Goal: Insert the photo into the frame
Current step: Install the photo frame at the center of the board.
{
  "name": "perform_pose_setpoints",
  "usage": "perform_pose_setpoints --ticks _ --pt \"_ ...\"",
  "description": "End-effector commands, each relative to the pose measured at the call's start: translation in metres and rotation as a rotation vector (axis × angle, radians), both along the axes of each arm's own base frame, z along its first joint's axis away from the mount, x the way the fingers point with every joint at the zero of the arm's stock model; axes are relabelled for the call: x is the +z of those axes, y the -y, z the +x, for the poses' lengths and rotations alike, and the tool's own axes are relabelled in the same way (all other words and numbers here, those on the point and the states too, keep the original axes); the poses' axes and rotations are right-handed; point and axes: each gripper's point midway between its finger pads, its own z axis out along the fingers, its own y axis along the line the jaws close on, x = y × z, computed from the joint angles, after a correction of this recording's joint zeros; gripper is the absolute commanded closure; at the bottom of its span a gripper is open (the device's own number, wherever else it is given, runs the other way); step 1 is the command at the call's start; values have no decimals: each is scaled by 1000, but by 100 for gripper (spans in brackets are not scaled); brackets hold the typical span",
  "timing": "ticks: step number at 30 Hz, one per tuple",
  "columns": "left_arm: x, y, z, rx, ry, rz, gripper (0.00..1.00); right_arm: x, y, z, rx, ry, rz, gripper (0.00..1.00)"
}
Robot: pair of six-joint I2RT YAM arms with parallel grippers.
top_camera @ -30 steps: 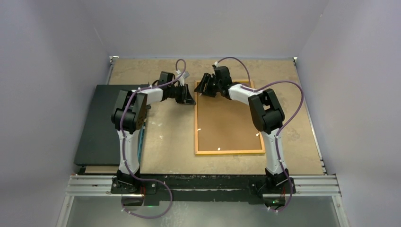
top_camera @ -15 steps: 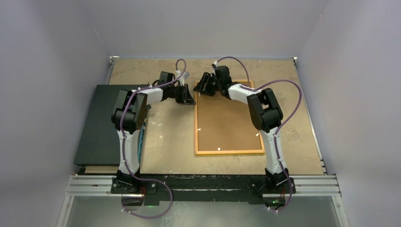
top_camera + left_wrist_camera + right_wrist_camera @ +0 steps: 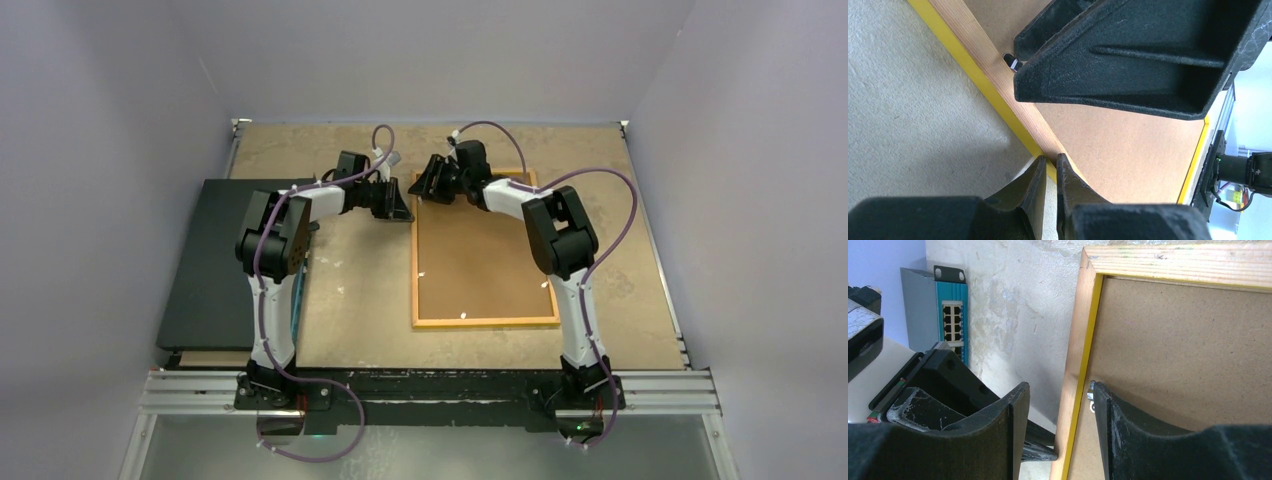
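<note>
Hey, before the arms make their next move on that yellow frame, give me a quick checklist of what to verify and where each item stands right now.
1. The frame lies flat, back up: ok.
2. The backing board sits inside the frame: ok.
3. The right gripper is open, astride the frame's left rail: ok.
4. The left gripper is shut, tips at that rail's outer edge: ok.
5. The photo is under the board: cannot tell, not visible.
6. The metal tab by the right gripper is turned over the board: cannot tell.

The frame [image 3: 486, 322] lies on the table [image 3: 360, 300] (backing board [image 3: 480, 260] inside), right of the black panel [image 3: 215, 260].
</note>
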Motion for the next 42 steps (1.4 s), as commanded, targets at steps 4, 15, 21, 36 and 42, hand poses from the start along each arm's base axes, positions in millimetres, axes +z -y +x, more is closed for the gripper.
perform_pose_setpoints --ticks 4,15,21,36,42 --pt "-23 -7 -2 3 0 90 98 -19 -9 -24 89 -77 14 47" --pt "-23 -8 -1 2 4 96 99 -19 -19 -30 171 -96 47 48" --pt "-22 -8 -1 2 8 98 100 -26 -19 -30 202 -102 24 49" --pt "-12 -10 -2 -7 48 101 100 -20 -28 -55 288 -109 13 43" --pt "10 -19 -7 -19 51 77 98 19 -37 -43 308 -46 53 37"
